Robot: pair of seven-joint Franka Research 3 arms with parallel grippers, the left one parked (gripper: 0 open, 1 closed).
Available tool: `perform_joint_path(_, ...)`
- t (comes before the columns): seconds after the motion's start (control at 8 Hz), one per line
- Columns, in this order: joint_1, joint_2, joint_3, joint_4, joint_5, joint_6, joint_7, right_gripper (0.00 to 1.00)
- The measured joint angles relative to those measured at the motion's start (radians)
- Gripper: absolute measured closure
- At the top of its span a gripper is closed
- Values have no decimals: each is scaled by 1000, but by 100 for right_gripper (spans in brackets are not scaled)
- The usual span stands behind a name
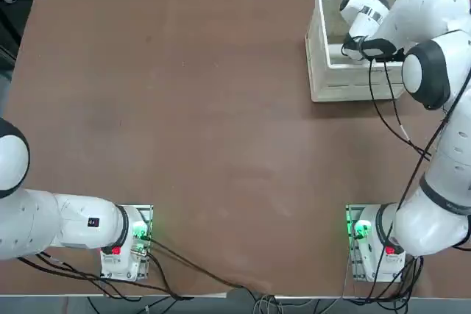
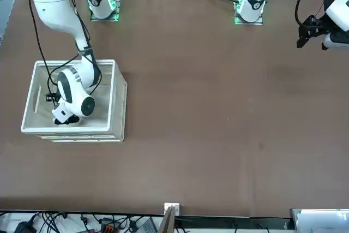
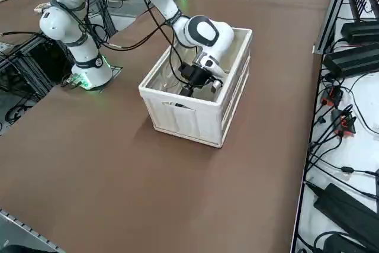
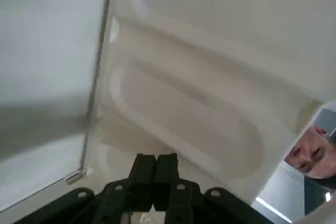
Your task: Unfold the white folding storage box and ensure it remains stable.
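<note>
The white folding storage box [image 1: 318,49] stands at the table's far right with all its walls upright; it also shows in the front view [image 2: 117,102] and the right side view [image 3: 183,117]. My right arm bends down over the rim, and my right gripper [image 3: 188,87] hangs inside the box, near one end wall. In the wrist view the two black fingers [image 4: 143,174] press together with nothing between them, a little off the ribbed inner wall [image 4: 184,103] and close to a corner seam. The box's floor is mostly hidden by my wrist.
The brown table [image 1: 184,108] spreads wide to the left of the box. Cables and black power units [image 3: 349,57] lie just past the table's right edge, close to the box. Part of a person [image 4: 312,153] shows through the box's open top.
</note>
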Motion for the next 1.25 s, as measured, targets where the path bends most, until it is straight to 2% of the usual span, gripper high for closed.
perform_joint_path(0.25,1,-2,0,3,3,-2,0,98)
perform_joint_path(0.5,4,-40,1,12,42,-6,-51,98)
perform_joint_path(0.75,7,-134,-1,47,138,-13,-176,98)
perform_joint_path(1.12,7,-299,-4,101,343,-80,-314,94)
perform_joint_path(1.25,7,-327,-5,147,411,-120,-340,84)
